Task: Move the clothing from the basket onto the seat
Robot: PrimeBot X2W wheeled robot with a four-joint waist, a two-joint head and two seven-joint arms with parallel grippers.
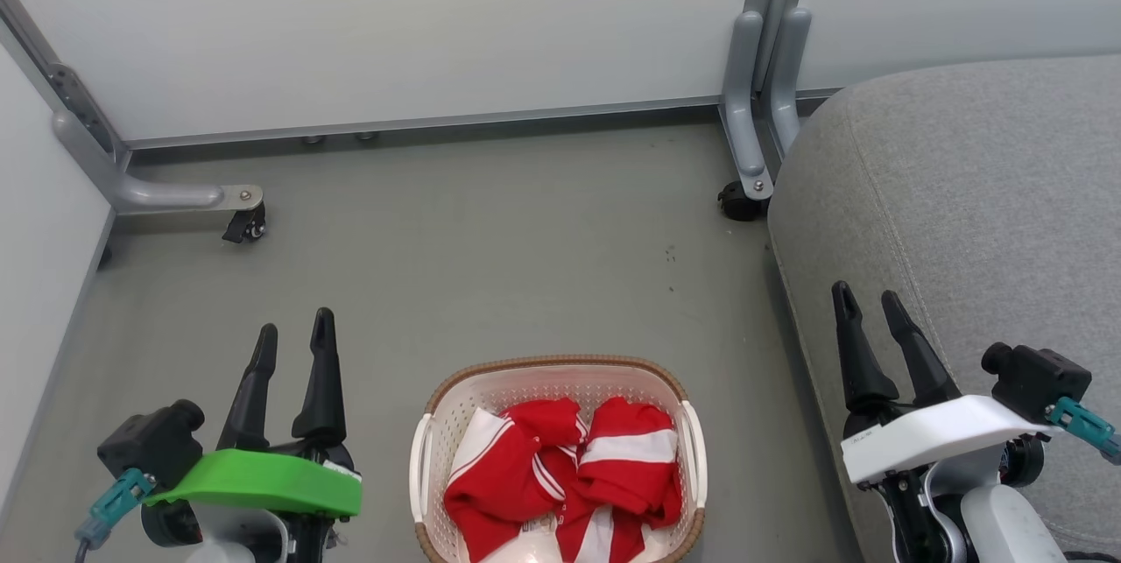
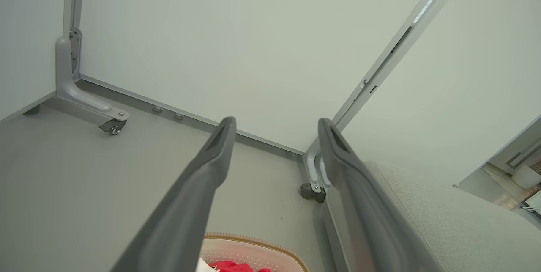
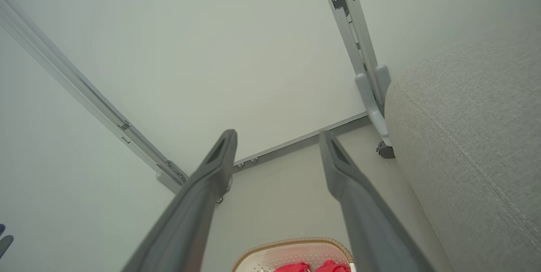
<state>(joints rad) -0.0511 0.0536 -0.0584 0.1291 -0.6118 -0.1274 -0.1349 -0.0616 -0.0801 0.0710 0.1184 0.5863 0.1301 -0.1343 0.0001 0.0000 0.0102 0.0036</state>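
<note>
We judged the task not yet begun; nothing had been moved, so far as these views showed. The clothes (image 1: 560, 480), two red pieces with white panels and striped trim, lay crumpled side by side in the basket (image 1: 560, 362), filling most of its bottom and touching one another in the middle; the basket stood on the grey floor (image 1: 525, 256) directly before us, between our arms. The seat (image 1: 963, 195), a broad grey cushion, rose to our right, near the basket but apart from it, with a strip of floor between; the part of it that we could see carried no clothing.

Our left hand (image 1: 296, 324) hung released and empty to the left of the basket, its two dark fingers spread and pointing towards the pale wall panel (image 1: 394, 20); nothing lay between them. Our right hand (image 1: 867, 292) hung likewise released and empty, its fingers spread, placed in the head view over the front edge of the seat; both wrist views looked past parted fingers at floor and wall, with the rim of the basket and a little red cloth at the bottom edge.

All of the work was therefore left, in our judgement: a hand had to go down into the basket, close on one piece, lift it clear of the rim and carry it across to the seat; then the same for the other piece.
</note>
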